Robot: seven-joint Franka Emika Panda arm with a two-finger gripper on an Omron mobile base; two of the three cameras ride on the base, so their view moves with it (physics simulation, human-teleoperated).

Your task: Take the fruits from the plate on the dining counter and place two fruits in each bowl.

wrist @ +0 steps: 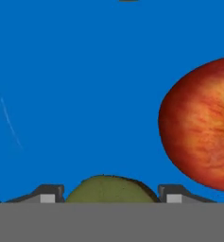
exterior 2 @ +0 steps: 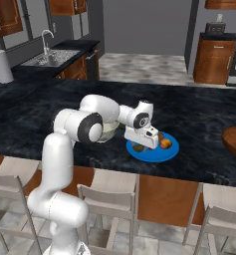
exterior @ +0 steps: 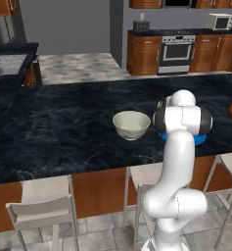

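Left base view first: cream bowl (exterior: 131,124) sits mid-bench (exterior: 63,122); blue plate (exterior: 199,139) peeks out at its 3 o'clock, behind the arm. Right base view: hand (exterior 2: 142,144) is down on the plate (exterior 2: 162,154), an orange fruit (exterior 2: 165,143) just at its 3 o'clock. Hand view: fingertips (wrist: 47,194) flank a green fruit (wrist: 111,190); grip contact cannot be told. Red fruit (wrist: 201,125) lies at 2 o'clock on the blue.
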